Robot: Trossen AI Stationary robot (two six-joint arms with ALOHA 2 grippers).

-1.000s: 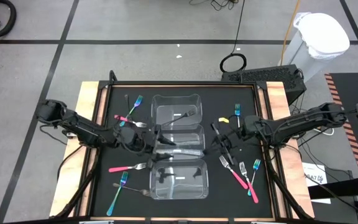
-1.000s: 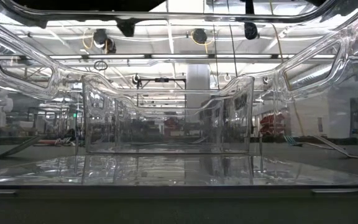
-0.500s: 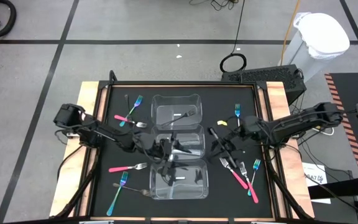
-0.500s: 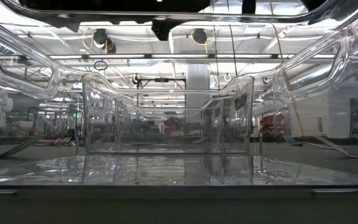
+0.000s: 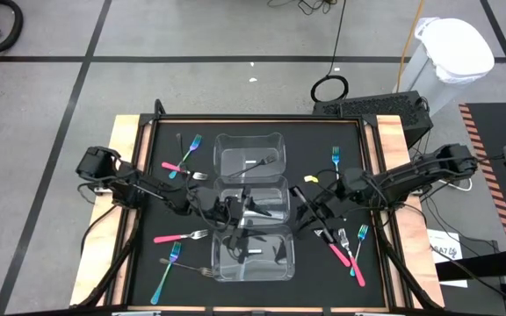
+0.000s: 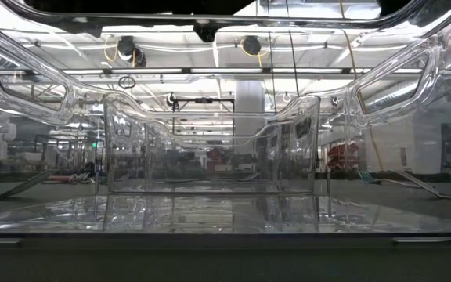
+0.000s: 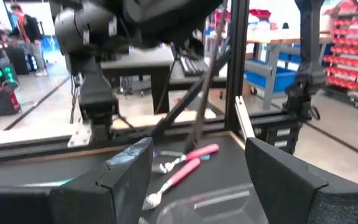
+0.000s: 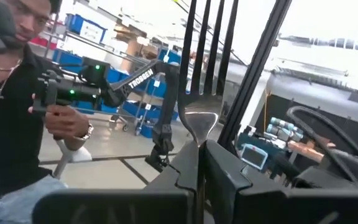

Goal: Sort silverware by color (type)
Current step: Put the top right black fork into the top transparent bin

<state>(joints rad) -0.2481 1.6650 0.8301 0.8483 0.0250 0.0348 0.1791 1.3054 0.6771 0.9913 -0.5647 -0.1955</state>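
Note:
My right gripper (image 5: 310, 207) (image 8: 202, 150) hovers just right of the middle clear container (image 5: 275, 189), shut on a dark grey fork (image 8: 199, 93). My left gripper (image 5: 235, 218) (image 7: 197, 155) reaches in from the left over the row of three containers, between the middle one and the near one (image 5: 279, 263). It is open, with nothing between its fingers. The far container (image 5: 227, 151) has a dark fork (image 5: 263, 162) lying in it. Pink forks (image 5: 178, 236) (image 5: 339, 250), teal forks (image 5: 167, 270) (image 5: 336, 160) and more dark ones lie flat on the black mat on both sides. My right gripper pinches the dark grey fork between its two shut fingers, on the handle just behind the fork's head (image 8: 199, 134). The fork lies along the fingers, and its tines (image 8: 199, 81) stick out past the fingertips, slanting upward. It is lifted clear of the table.
Wooden edges (image 5: 123, 175) frame the black mat. Two pink forks (image 7: 188, 165) lie on the mat ahead of my left gripper. A person (image 8: 11, 106) holding a hand controller stands beyond the table. A white bin (image 5: 451, 53) stands on the floor at the far right.
My left gripper has reached farther toward the table's right, from beside the containers to above them, and has stayed open. My right gripper has tipped its fingers upward with the dark fork and shifted slightly toward the containers.

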